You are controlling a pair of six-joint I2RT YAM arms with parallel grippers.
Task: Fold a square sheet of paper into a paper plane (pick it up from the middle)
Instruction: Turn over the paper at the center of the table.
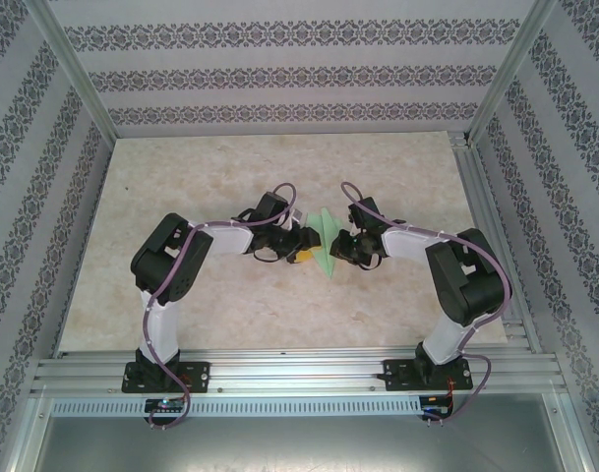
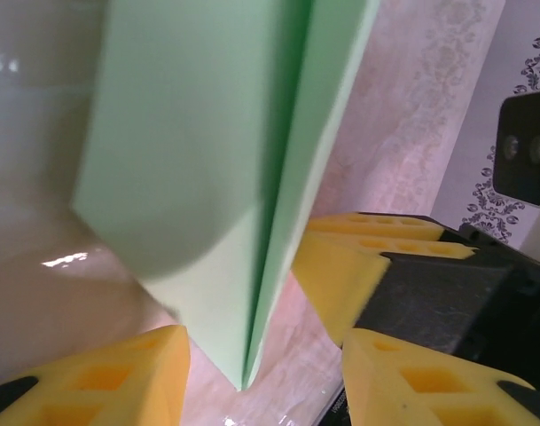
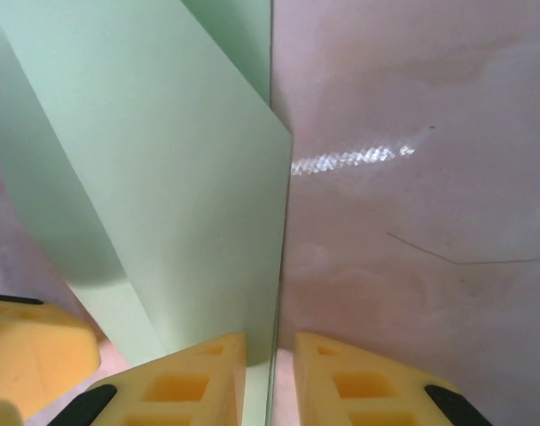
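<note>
from the near edge both arms bend inward and meet over the middle of the marbled tabletop (image 1: pixel 210 305). the right end effector (image 1: pixel 342 246) is pinched onto an edge of the light-green paper plane (image 1: pixel 326 242), its yellow fingers (image 3: pixel 185 382) almost together with the folded paper between them. the left end effector (image 1: pixel 303 244) is spread apart, its fingers (image 2: pixel 110 377) wide on either side of the plane's pointed tip, not touching it. the plane sits between the two, its centre crease showing. beyond it stand patterned walls (image 1: pixel 279 69).
</note>
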